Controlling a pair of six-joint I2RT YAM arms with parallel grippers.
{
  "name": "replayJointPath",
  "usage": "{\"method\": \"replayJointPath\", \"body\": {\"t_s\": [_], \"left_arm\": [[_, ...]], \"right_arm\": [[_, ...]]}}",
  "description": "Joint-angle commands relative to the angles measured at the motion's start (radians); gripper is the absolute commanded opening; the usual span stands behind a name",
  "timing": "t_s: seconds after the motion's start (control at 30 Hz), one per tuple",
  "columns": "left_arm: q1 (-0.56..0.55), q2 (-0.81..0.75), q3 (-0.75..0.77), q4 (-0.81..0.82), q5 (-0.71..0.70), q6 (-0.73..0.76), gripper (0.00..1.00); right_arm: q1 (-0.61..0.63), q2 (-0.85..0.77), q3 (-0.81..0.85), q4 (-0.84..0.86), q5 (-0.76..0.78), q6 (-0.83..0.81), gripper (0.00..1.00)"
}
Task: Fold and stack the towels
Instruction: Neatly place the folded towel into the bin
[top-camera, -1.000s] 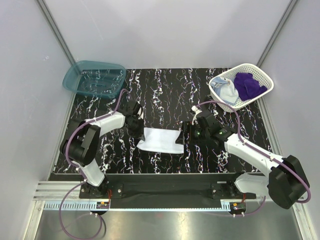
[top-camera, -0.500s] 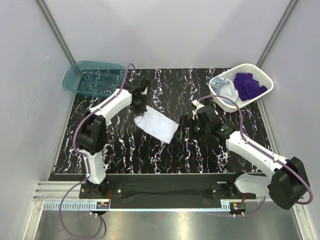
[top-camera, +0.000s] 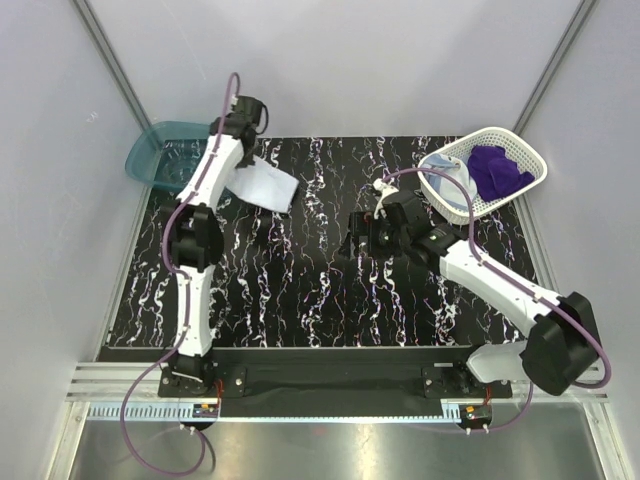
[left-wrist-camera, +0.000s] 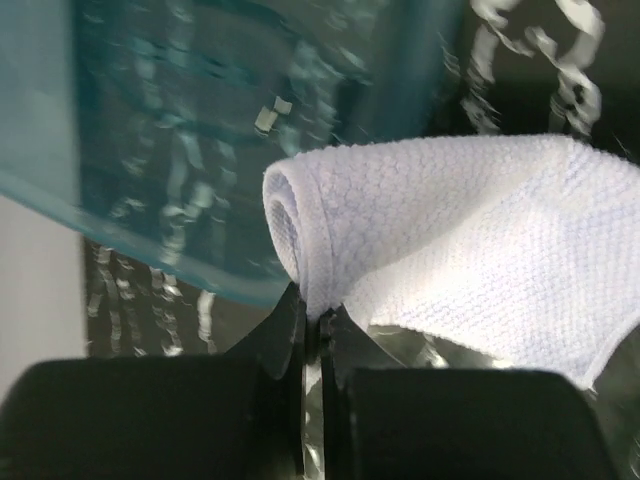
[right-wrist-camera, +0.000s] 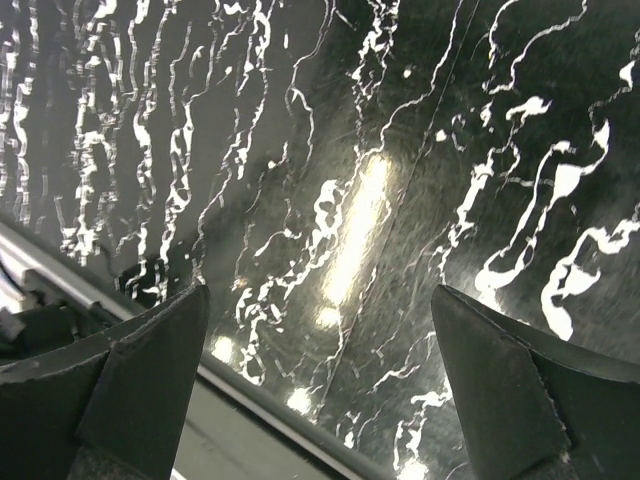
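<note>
**Top external.** A second ago the white towel (top-camera: 265, 183) lay folded flat at mid-desk between the two hands. The left hand (top-camera: 242, 142) has since swung it far back and to the left. It now hangs in the air beside the teal bin (top-camera: 160, 160), clear of the desk (top-camera: 320, 300). The right hand (top-camera: 358, 240) has let go and stayed over the middle of the desk. I judge the first towel's fold to be finished, and this to be its carry to the stacking spot, probably the bin. The purple towel (top-camera: 497, 168) and the light blue towel (top-camera: 452, 180) lie bunched in the white mesh basket (top-camera: 520, 140) at the far right, not yet folded.

**Left wrist.** The left hand (left-wrist-camera: 315, 322) is pressed together on the white towel (left-wrist-camera: 470, 230), pinching it at its rolled fold edge. The cloth has a waffle weave and is doubled over. It droops to the right in a soft, tidy wedge, with the bin (left-wrist-camera: 200, 150) wall just behind it.

**Right wrist.** The right hand (right-wrist-camera: 320, 345) is spread wide with nothing between its fingers. Only the black marbled desk (right-wrist-camera: 300, 120) lies below it.
</note>
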Motion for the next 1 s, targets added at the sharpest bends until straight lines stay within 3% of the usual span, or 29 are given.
{"method": "replayJointPath", "body": {"t_s": [0.0, 0.17, 0.47, 0.97], "left_arm": [[0.071, -0.008, 0.086, 0.084, -0.102, 0.108, 0.00], [0.155, -0.008, 0.076, 0.293, -0.096, 0.216, 0.00], [0.231, 0.027, 0.010, 0.599, -0.033, 0.253, 0.00], [0.350, 0.211, 0.050, 0.700, 0.061, 0.232, 0.00]], "right_arm": [[0.003, 0.042, 0.071, -0.002, 0.041, -0.062, 1.00], [0.004, 0.094, 0.089, 0.001, 0.071, -0.096, 1.00], [0.004, 0.171, 0.101, 0.023, 0.062, -0.114, 1.00], [0.003, 0.193, 0.149, 0.006, 0.064, -0.140, 1.00]]}}
